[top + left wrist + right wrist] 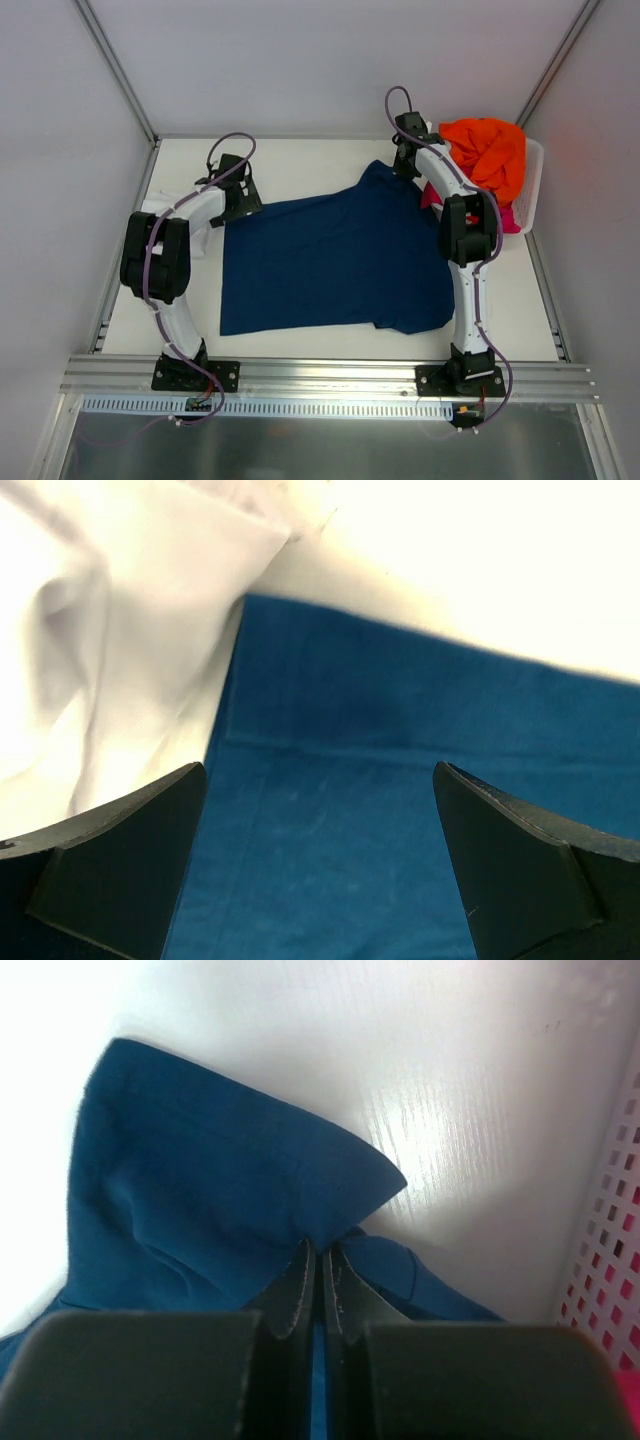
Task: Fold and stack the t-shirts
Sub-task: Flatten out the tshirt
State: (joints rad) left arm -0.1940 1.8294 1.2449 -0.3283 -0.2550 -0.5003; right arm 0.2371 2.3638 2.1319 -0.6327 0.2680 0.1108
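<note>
My right gripper (318, 1260) has its fingers pressed together on a pinch of the navy t-shirt (200, 1180). A fold of the sleeve stands up just ahead of the tips. Past that fold is bare white table (450, 1080). Off to this gripper's right stands the slatted wall of the basket (610, 1210), with a bit of the magenta-pink t-shirt (625, 1405) showing at its near end.

My left gripper (318, 770) is spread wide with nothing between its fingers. Under and ahead of it lies a corner of the navy shirt, a hem seam running across. I cannot tell whether the fingertips touch the cloth. To this gripper's left the white t-shirt (110, 660) lies crumpled, its edge meeting the navy corner.

From above, the navy shirt lies spread flat between my two arms, with both grippers at its far corners. To the right of the right gripper, the orange t-shirt (488, 150) is heaped on top of the basket.
</note>
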